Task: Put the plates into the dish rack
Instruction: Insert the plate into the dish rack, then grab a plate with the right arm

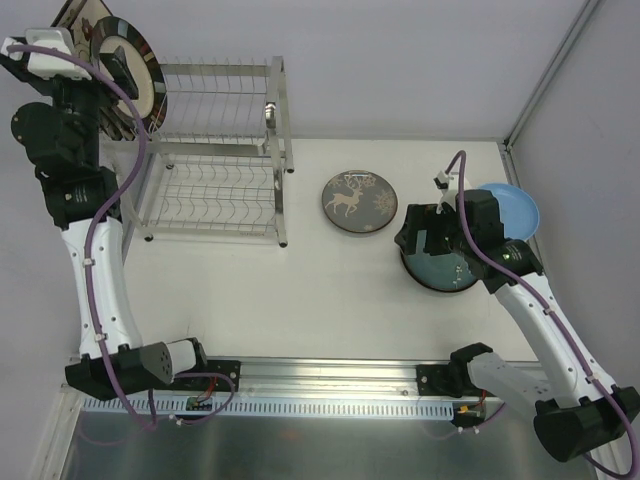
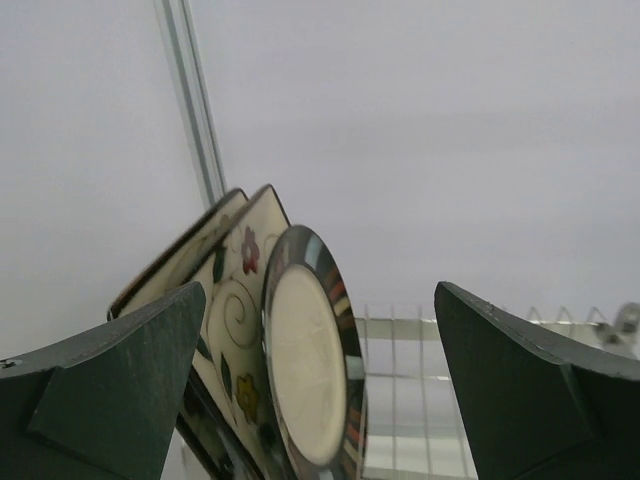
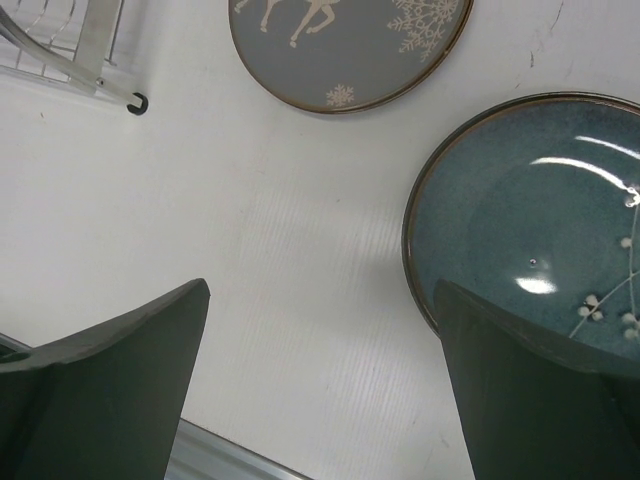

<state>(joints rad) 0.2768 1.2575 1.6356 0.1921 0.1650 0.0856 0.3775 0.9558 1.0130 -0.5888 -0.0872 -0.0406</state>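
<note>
My left gripper [image 1: 122, 68] [image 2: 320, 290] is open at the left end of the dish rack's [image 1: 215, 150] [image 2: 420, 400] upper tier. A round dark-rimmed cream plate [image 1: 135, 62] [image 2: 305, 370] stands on edge between its fingers, nearer the left one. Behind it lean square cream floral plates [image 1: 75, 15] [image 2: 235, 290]. My right gripper [image 1: 432, 240] [image 3: 322, 288] hangs open over the table. Its right finger is above the left rim of a dark teal plate [image 1: 445, 268] [image 3: 520, 210] lying flat.
A grey plate with a reindeer and snowflakes [image 1: 359, 201] [image 3: 350, 45] lies between the rack and the teal plate. A light blue plate [image 1: 515, 205] lies at the right, partly behind my right arm. One rack foot [image 3: 137, 103] shows in the right wrist view.
</note>
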